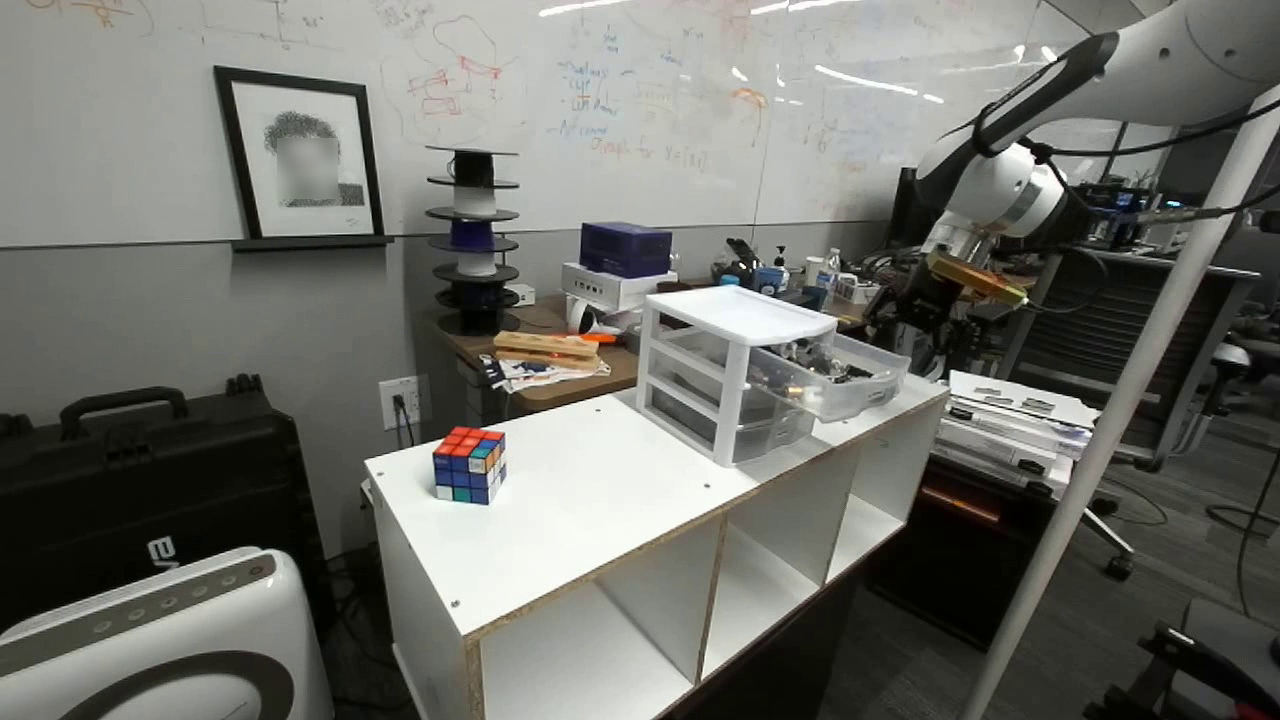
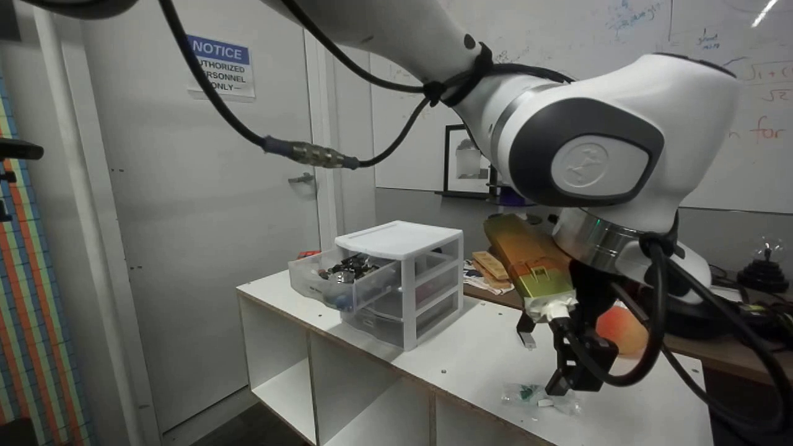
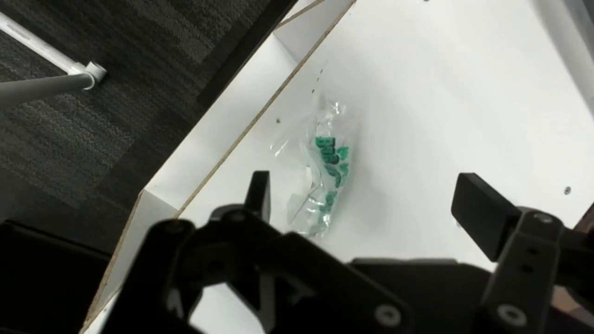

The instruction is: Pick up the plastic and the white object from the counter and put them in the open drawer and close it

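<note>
Black fingers [image 3: 482,213] spread wide apart, the gripper [image 3: 369,199] hangs over the clear plastic bag [image 3: 330,167].

In an exterior view, a sign [image 2: 223,67] on the grey door [image 2: 204,198] reads NOTICE in white on a blue band, with UTHORIZED, ERSONNEL and ONLY in dark letters beneath (a black cable [image 2: 194,70] crosses at the left of those lines). The whiteboard [image 2: 681,31] there carries "for" in red. In an exterior view, its orange handwriting [image 1: 648,153] gives "Graph for"; much other script is too faint to read.
</note>
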Controlling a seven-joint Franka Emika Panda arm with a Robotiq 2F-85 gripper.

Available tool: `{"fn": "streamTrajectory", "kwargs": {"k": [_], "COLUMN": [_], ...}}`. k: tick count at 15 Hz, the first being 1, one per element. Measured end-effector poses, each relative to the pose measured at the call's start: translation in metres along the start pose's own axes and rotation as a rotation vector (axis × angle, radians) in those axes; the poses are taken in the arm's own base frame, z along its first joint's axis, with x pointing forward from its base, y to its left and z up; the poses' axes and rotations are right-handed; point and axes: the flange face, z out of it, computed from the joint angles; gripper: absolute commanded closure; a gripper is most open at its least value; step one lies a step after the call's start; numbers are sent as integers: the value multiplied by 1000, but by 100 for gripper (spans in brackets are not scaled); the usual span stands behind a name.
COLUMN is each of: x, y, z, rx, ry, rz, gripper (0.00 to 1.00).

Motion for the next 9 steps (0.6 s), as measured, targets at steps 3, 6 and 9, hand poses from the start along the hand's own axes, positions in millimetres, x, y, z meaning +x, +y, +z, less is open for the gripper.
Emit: {"fn": "streamTrajectory", "kwargs": {"k": [3, 6, 9], "x": [9, 14, 18], "y": [-2, -2, -2], "z": [17, 31, 41], "rx": [-38, -84, -131], "ry": [-43, -83, -108], "rz": [17, 28, 29], "gripper": [0, 26, 52]}}
